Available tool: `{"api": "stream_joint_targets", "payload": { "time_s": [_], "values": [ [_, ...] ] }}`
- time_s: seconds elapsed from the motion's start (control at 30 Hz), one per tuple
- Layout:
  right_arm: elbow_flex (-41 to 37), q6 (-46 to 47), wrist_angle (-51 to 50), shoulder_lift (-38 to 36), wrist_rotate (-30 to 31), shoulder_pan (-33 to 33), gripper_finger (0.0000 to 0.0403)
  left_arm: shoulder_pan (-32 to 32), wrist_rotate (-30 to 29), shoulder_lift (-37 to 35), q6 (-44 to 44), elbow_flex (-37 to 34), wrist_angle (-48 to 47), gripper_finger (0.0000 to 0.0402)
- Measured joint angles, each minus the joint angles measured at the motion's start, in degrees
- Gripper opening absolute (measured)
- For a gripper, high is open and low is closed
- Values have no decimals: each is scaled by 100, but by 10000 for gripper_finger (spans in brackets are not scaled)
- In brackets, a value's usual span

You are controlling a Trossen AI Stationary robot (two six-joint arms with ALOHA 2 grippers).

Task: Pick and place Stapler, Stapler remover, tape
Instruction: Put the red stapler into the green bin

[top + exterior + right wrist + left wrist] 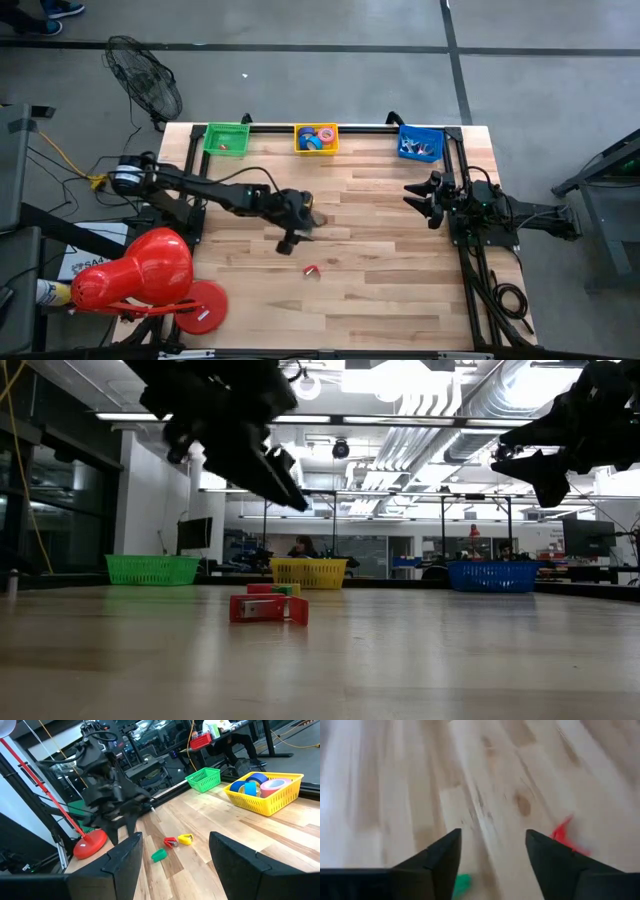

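Apparently between picks, the left hand (297, 232) hovers open and empty above the counter (380, 290), the small red piece (311, 270) just beside it, next needing a descent.

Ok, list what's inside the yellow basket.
The yellow basket holds tape rolls: blue and pink ones show. Anything beneath them is hidden by the rolls and the wall.

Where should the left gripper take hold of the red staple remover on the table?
Probably across its narrow middle, from straight above: the red staple remover lies flat and low on the table, so sideways approaches would scrape wood.
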Motion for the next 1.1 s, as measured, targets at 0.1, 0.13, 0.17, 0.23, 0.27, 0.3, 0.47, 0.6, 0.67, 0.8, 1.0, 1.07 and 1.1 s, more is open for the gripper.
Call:
{"api": "stream_joint_targets", "payload": {
  "time_s": [0.1, 0.13, 0.17, 0.23, 0.27, 0.3, 0.47, 0.6, 0.67, 0.8, 1.0, 1.07, 1.1],
  "values": [
    [0, 0, 0, 0, -1, -1, 220, -47, -49, 9, -1995, 12, -65, 244],
    [0, 0, 0, 0, 0, 0, 220, -91, -54, 9, -2463, 16, -102, 249],
    [0, 0, -1, 0, 0, -1, 220, -137, -60, 9, -2823, 16, -135, 252],
    [0, 0, 0, 0, -2, 0, 220, -269, -201, 9, -3364, 16, -188, 255],
    [0, 0, 0, 0, 0, -2, 220, -338, -336, 9, -3573, 16, -215, 255],
    [0, 0, -2, 0, 0, -2, 220, -417, -462, 9, -3707, 16, -231, 256],
    [0, 0, 0, 0, 0, -1, 220, -795, -1113, 9, -4536, 16, -225, 256],
    [0, 0, 0, 0, 0, -2, 220, -935, -1435, 9, -5323, 16, -222, 255],
    [0, 0, -1, 0, -1, 0, 221, -1005, -1628, 10, -5733, 16, -225, 254],
    [0, 0, -2, 0, -2, 0, 220, -1224, -1876, 237, -6636, 12, -286, 252],
    [2, 0, -2, 26, 0, -2, 221, -1312, -1400, 684, -7595, 182, -399, 252],
    [3, 0, -1, 63, -1, -1, 220, -1316, -1410, 823, -7700, 473, -752, 252],
    [4, 0, -20, 66, 0, -1, 220, -1318, -1421, 878, -7709, 640, -985, 252]
  ]
}}
